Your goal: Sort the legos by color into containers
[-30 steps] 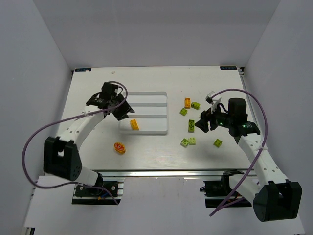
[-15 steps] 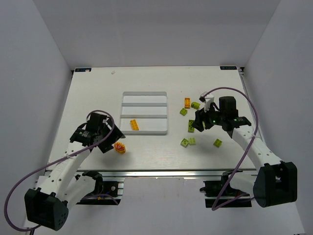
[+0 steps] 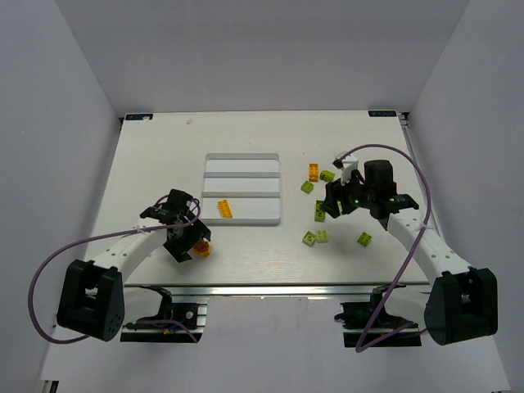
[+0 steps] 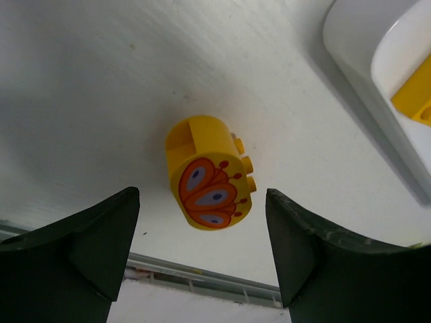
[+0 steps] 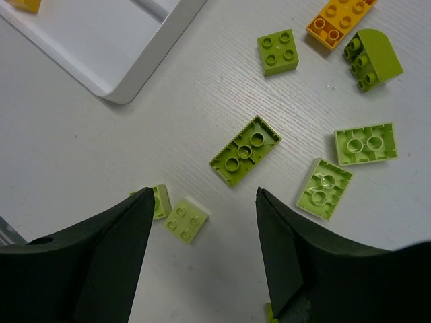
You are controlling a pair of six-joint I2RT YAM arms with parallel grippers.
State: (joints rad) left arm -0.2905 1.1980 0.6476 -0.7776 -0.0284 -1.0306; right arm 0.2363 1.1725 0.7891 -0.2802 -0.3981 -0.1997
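Left gripper (image 4: 201, 208) reads to me as spread wide, its jaws either side of the butterfly-print brick (image 4: 210, 176) without touching it. The brick lies on the table (image 4: 87, 87) just off the near corner of the white tray (image 3: 254, 217). Right gripper (image 5: 202, 195) is likewise spread and empty above the loose lime green legos (image 5: 244, 151) right of the tray. I see one orange brick (image 3: 224, 208) in the nearest compartment.

Here's the yellow rounded plastic brick (image 4: 210, 171) flashing an orange butterfly print with pale violet spots, the flat white plastic tray (image 3: 262, 214) with its yellow-orange studded brick (image 3: 224, 208), and on the white table (image 3: 147, 164) lime green studded bricks (image 5: 245, 151) plus one orange studded brick (image 5: 339, 20).
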